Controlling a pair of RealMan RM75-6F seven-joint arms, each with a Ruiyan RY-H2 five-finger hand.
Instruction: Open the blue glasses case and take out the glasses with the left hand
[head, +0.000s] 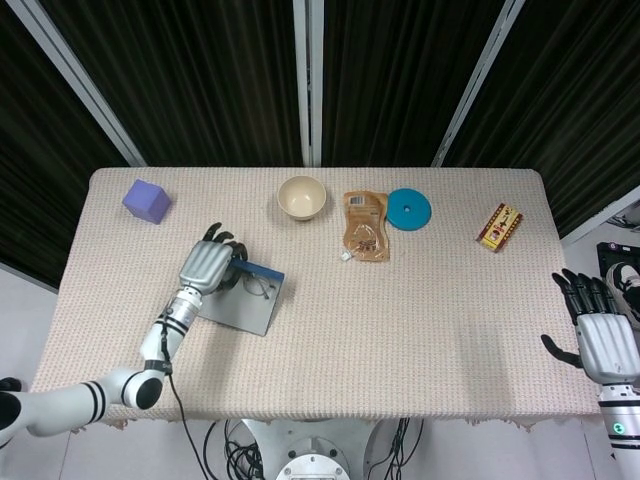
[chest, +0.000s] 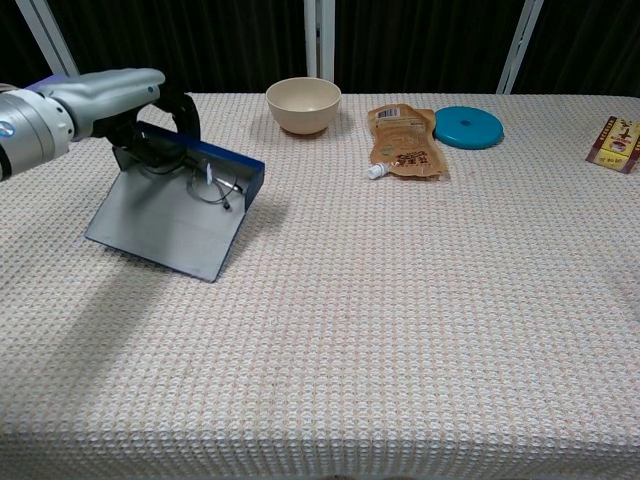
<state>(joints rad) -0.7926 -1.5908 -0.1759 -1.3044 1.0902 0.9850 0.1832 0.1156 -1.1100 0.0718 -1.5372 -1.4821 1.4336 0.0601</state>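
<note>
The open blue glasses case (head: 240, 308) (chest: 165, 220) hangs tilted above the table's left side, far edge raised, its flat grey lid sloping down toward me. Thin-framed glasses (head: 258, 288) (chest: 210, 183) lie inside against the blue rim. My left hand (head: 205, 267) (chest: 110, 100) grips the case's raised far-left corner, fingers curled over the rim near the glasses. Whether the fingers also touch the glasses is hidden. My right hand (head: 600, 338) hovers off the table's right edge, fingers spread, empty.
A purple cube (head: 147, 200) sits at the back left. Along the back stand a cream bowl (head: 302, 196) (chest: 303, 104), a brown pouch (head: 365, 226) (chest: 403, 142), a blue disc (head: 408, 209) (chest: 468, 127) and a small packet (head: 499, 226) (chest: 620, 143).
</note>
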